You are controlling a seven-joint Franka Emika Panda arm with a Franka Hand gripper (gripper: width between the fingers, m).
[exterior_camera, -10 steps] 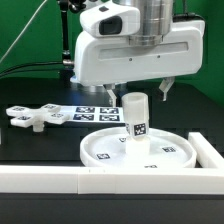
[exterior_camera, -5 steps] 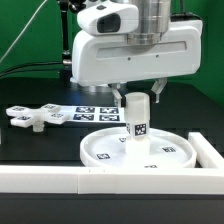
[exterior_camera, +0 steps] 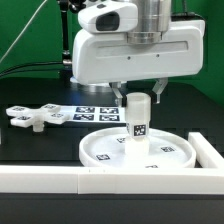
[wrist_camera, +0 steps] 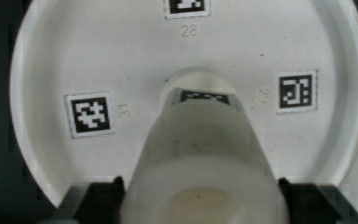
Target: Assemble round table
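Note:
The large rimmed round disc [exterior_camera: 100, 152] lies flat on the black table. On its middle the short cylindrical post [exterior_camera: 136, 120] stands upright, tags on its side. My gripper [exterior_camera: 138, 96] hangs straight above and is shut on the post's top, one finger pressing each side. In the wrist view the post [wrist_camera: 202, 140] rises toward the camera between the dark fingers [wrist_camera: 101, 202], with the disc [wrist_camera: 105, 50] and its tags beneath; the gripper [wrist_camera: 197, 202] closes on the post's upper end. The flat cross-shaped piece [exterior_camera: 35, 117] lies apart at the exterior view's left.
The marker board [exterior_camera: 85, 112] lies on the table behind the disc. A long white straight-edged wall [exterior_camera: 60, 181] runs along the front and turns up the exterior view's right side [exterior_camera: 211, 150], close to the disc's rim.
The fingers stood wide on either side of the post one second ago; they have since closed inward onto its top. The post's top has shifted slightly to the exterior view's right; the cross piece has not moved.

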